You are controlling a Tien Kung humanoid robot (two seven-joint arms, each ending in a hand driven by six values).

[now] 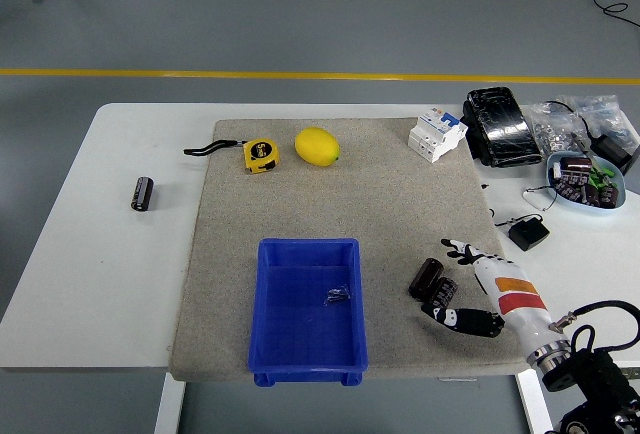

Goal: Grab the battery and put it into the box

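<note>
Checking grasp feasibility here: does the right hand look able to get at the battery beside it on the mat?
Probably yes. The right hand sits right beside the battery, fingers open around it, and nothing lies between them on the mat.

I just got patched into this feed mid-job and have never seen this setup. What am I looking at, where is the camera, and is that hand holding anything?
This is one view from a camera high on a humanoid robot, looking down over its white table. Only its right arm shows, coming in from the lower right and ending in a five-fingered right hand. The fingers are spread around a dark cylindrical battery lying on the beige mat, but they are not closed on it, so nothing is held. To the battery's left is the blue plastic box, with only a small dark scrap inside. Further back on the mat are a yellow tape measure, a yellow lemon and a white circuit breaker. A second small dark battery lies on the bare table at the left. Assorted parts and cables sit at the far right.
</note>
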